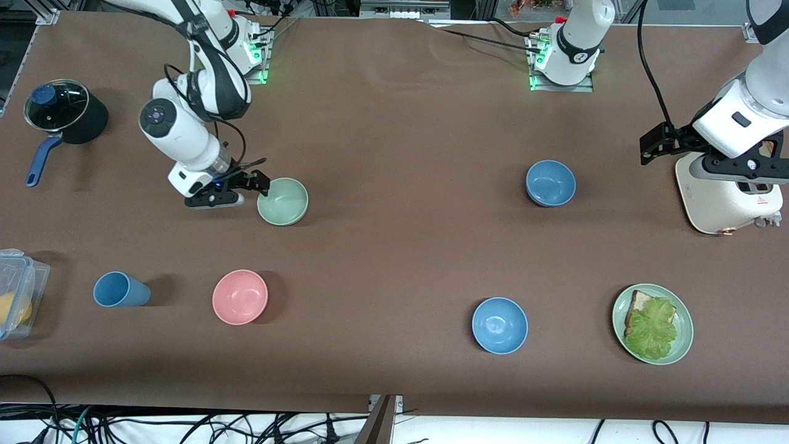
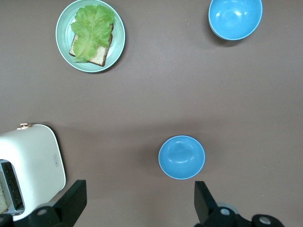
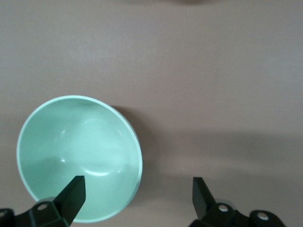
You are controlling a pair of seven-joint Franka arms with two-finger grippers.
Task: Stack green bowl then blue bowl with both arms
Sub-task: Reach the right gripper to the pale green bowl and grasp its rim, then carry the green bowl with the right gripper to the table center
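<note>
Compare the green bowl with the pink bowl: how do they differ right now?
The green bowl is pale sage; the pink bowl is salmon pink. The green bowl has the right hand open at its rim; the pink bowl has no hand near and lies nearer the front camera. Both are upright, empty and similar in size.

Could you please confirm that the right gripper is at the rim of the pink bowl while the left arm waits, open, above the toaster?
Not quite: the right gripper is at the rim of the green bowl, not the pink bowl, as the front view shows. Its jaws are open. The rest holds: the left gripper waits, open, above the toaster.
</note>
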